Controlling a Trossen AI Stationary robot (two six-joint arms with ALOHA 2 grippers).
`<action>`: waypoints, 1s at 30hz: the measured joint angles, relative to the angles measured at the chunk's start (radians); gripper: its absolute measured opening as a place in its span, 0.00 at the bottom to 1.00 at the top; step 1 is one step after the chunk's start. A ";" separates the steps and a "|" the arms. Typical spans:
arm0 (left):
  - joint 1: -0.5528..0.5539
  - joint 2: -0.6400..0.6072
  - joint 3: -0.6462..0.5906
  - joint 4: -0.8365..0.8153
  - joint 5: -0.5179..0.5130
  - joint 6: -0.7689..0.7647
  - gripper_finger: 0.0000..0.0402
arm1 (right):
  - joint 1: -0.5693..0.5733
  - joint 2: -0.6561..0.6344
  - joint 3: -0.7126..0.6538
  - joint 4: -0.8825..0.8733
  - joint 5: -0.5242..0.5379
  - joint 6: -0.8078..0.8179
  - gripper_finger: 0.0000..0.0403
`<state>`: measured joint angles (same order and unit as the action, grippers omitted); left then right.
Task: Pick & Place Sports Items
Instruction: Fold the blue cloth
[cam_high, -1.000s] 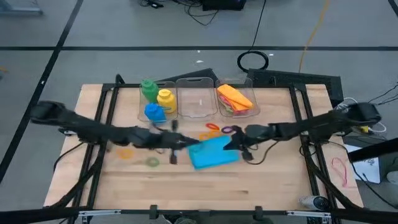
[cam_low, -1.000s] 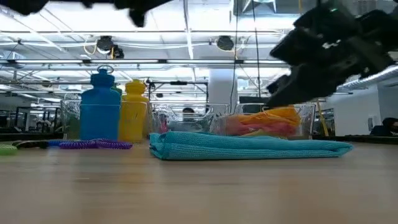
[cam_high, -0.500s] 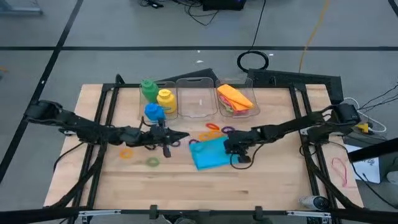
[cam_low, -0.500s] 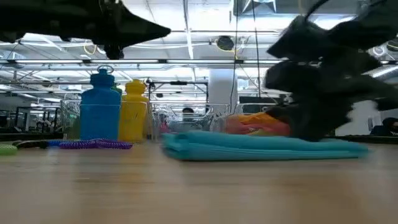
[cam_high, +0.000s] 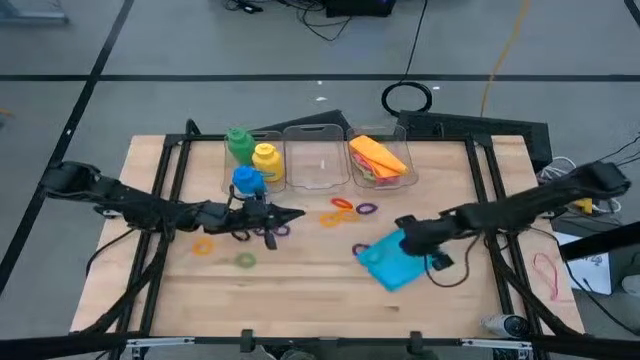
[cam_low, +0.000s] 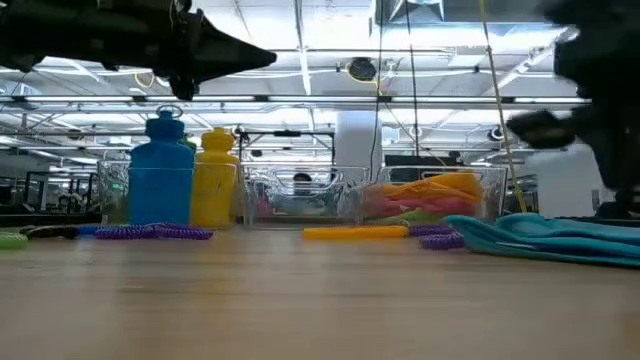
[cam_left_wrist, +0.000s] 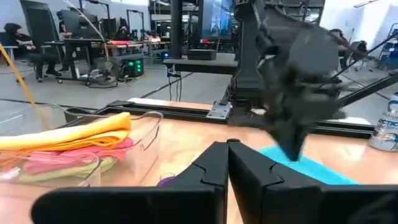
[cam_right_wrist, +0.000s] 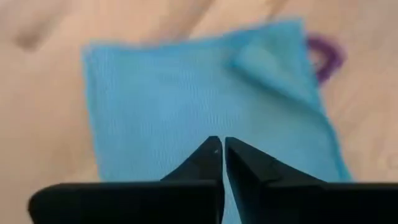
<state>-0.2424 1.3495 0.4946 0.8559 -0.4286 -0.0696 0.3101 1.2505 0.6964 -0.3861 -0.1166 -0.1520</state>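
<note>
A blue folded cloth (cam_high: 388, 264) lies flat on the table right of the middle; it also shows in the low view (cam_low: 545, 240). My right gripper (cam_high: 403, 238) is raised above the cloth, its fingers shut (cam_right_wrist: 222, 144). My left gripper (cam_high: 288, 216) is shut and empty, above the table (cam_low: 262, 55) near a purple ring (cam_high: 275, 230). Green (cam_high: 238, 143), yellow (cam_high: 265, 160) and blue (cam_high: 247, 181) bottles stand in the far left bin. Orange (cam_high: 339, 205) and purple (cam_high: 366, 209) rings lie at the middle. An orange cloth (cam_high: 377, 153) tops other cloths in the far right bin. My right gripper is shut and empty above the blue cloth, coming slanting down from the table's right. The cloth lies flat and slack on the table ahead of the fingertips.
Three clear bins stand in a row at the far side; the middle one (cam_high: 320, 160) holds nothing I can see. An orange ring (cam_high: 203, 246) and a green ring (cam_high: 246, 261) lie left of the middle. A purple ring (cam_right_wrist: 323, 53) lies by the cloth's far corner.
My right gripper has gone down onto the blue cloth and then up and toward the table's right and near edges. The cloth has slid along the table with it and turned a little, uncovering the rings at the middle. My left gripper has drawn back slightly toward the left.
</note>
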 joint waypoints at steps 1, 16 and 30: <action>0.000 0.000 0.000 0.000 0.000 0.000 0.04 | 0.011 -0.029 0.000 0.011 0.021 0.027 0.00; 0.000 0.001 0.000 -0.039 0.000 -0.035 0.04 | -0.113 -0.242 -0.033 -0.248 0.104 0.588 0.48; 0.000 0.001 0.000 -0.038 0.000 -0.041 0.04 | -0.221 -0.251 -0.332 0.030 -0.119 0.830 0.75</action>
<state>-0.2424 1.3502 0.4946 0.8177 -0.4282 -0.1104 0.0887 0.9991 0.3640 -0.3561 -0.2358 0.6776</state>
